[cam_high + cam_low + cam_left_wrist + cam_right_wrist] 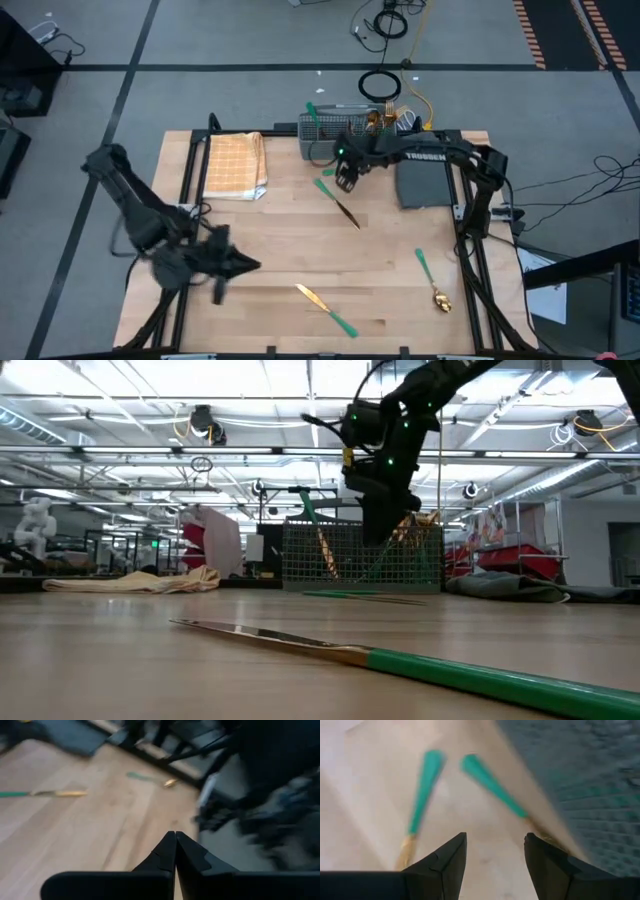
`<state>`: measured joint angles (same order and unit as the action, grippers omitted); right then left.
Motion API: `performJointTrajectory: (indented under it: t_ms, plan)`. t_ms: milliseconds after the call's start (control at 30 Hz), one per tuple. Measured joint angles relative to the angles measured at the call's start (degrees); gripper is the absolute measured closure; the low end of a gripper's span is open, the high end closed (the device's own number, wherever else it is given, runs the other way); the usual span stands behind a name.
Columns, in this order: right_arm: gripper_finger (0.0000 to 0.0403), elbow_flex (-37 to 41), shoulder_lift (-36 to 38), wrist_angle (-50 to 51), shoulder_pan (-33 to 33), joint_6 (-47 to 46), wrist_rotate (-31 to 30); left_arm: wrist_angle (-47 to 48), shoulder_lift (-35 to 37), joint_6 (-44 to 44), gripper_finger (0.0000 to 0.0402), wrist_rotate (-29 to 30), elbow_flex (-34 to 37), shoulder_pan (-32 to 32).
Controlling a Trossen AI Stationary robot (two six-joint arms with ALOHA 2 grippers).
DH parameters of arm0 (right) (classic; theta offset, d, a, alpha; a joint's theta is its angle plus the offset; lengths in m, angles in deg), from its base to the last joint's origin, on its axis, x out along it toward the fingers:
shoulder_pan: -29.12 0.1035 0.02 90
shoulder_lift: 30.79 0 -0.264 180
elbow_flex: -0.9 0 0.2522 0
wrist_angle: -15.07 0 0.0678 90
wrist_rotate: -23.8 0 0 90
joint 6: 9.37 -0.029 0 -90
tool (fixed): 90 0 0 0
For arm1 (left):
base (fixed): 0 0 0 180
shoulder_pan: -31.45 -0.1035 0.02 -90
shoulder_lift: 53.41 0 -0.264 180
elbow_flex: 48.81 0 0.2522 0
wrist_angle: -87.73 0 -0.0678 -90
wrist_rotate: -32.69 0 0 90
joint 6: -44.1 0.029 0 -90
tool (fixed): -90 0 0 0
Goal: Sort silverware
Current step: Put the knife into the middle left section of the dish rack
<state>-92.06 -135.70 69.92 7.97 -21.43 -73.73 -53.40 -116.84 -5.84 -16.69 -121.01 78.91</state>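
Teal-handled knife [337,202] just below open right gripper [346,180], empty.

High view: overhead, straight down, far; takes in whole bench [300,250], both arms, surrounding floor. Low view: bench-top height, level across wood toward room; knife [400,658] lies very near lens, cutlery basket [360,555] far across. Same knife [326,308] and basket [335,130] appear in high view. Left wrist view: looks forward past own left tool [175,851], down over bench toward spoon [152,779]. Right wrist view: close above bench, past right tool [495,852], two teal handles [425,787] just ahead.
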Motion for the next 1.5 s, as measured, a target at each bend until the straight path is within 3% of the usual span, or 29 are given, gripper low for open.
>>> performJointTrajectory:
  t_ms: [167, 400, 700, 1300, 1400, 1500]
  plan:
    - [0.0209, -0.02, -0.24, -4.03, -1.7, -2.18, 2.88, 0.01, 8.67, 3.47, 0.0391, 3.37, 0.0, 4.75]
    - [0.0202, -0.02, -4.35, -5.5, 0.12, -3.58, 4.72, -0.09, 14.98, 9.96, 0.0391, 6.81, 0.0, 8.1]
    - [0.0202, -2.43, -12.47, -5.38, 3.78, -3.9, 5.09, 0.08, 16.38, 13.2, 0.0391, 6.78, 0.0, 9.72]
    - [0.0203, -8.94, -21.51, -0.58, 6.38, -3.79, 4.5, 2.36, 16.31, 12.92, 0.0391, 6.56, 0.02, 13.38]
    - [0.0228, -9.0, -21.86, 0.02, 6.67, -3.88, 4.53, 2.44, 16.31, 12.92, 0.0391, 6.56, 0.02, 13.38]
    - [0.0293, -9.0, -21.88, 0.56, 6.91, -3.81, 4.85, 2.44, 16.31, 12.92, 0.0391, 6.56, 0.02, 13.38]
